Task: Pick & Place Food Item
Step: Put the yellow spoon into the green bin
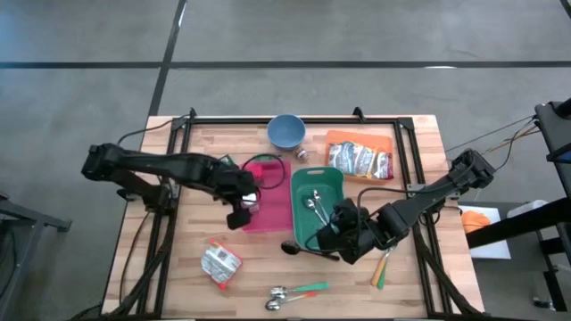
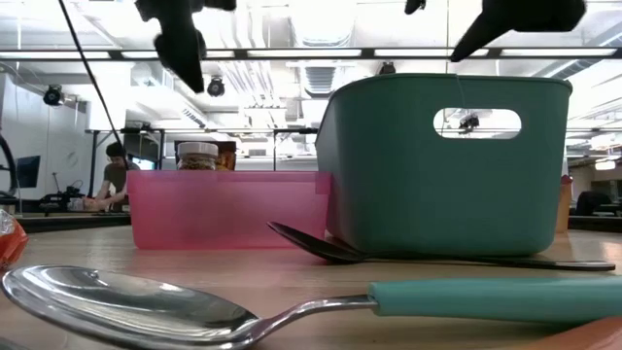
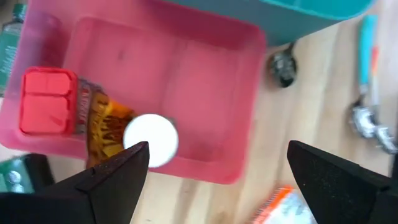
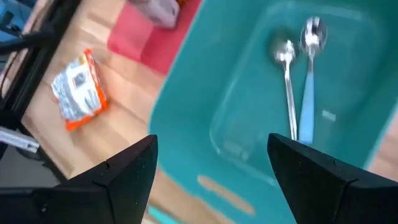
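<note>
Here, left hand (image 3: 211, 171) fingers spread wide, empty, hovering above pink bin (image 3: 205, 81); spice jar (image 3: 102, 124) lying inside bin, apart from fingers.

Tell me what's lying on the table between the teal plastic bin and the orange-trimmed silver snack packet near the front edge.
A black spoon: the high view shows it between the teal plastic bin and the snack packet.

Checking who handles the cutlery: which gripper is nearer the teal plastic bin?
Right. The right gripper hangs open over the teal plastic bin's near end; the left gripper hangs open over the pink plastic bin beside it.
</note>
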`<state>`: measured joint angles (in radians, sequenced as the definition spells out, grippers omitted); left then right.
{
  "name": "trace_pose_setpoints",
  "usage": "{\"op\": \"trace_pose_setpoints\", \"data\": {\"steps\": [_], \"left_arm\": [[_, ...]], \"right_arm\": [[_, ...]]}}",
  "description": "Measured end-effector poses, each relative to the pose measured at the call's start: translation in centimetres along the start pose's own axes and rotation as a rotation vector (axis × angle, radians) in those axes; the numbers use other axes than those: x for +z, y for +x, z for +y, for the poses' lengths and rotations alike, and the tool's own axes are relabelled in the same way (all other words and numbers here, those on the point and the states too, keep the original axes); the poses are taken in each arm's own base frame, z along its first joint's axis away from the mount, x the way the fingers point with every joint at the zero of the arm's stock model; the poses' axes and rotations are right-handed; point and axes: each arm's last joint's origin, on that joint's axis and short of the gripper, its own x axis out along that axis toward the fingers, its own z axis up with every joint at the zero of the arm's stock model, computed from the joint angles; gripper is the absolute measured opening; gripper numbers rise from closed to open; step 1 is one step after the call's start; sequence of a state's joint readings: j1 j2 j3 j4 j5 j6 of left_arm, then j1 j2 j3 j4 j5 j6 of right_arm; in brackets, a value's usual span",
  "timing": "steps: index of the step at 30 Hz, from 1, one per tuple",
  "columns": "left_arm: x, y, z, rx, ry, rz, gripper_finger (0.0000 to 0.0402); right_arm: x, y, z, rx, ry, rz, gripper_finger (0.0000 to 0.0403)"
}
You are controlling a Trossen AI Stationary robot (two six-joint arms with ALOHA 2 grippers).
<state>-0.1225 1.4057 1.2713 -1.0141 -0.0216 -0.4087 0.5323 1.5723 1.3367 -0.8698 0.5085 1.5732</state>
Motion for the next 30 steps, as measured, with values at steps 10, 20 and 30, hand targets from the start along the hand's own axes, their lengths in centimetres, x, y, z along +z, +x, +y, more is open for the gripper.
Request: {"op": "trace_pose_setpoints", "data": {"steps": [10,20,30], "left_arm": [[-1.9,-3.7,-1.8,-0.110,-0.054,-0.109,0.0384],[-2.7,-6.8,-1.2,-0.173,-0.059,-0.219,0.0381],[-2.9,-7.3,-1.4,-0.246,0.053,-0.239,0.0380]], "right_arm": [[0.0,-1.6,-0.6,-0.128,0.119,0.148,0.0298],[-1.0,-4.4,-1.1,-0.266,0.254,0.234,0.0298],[-4.2,-4.4,-2.2,-0.420,0.394,0.299,0.0298]]}}
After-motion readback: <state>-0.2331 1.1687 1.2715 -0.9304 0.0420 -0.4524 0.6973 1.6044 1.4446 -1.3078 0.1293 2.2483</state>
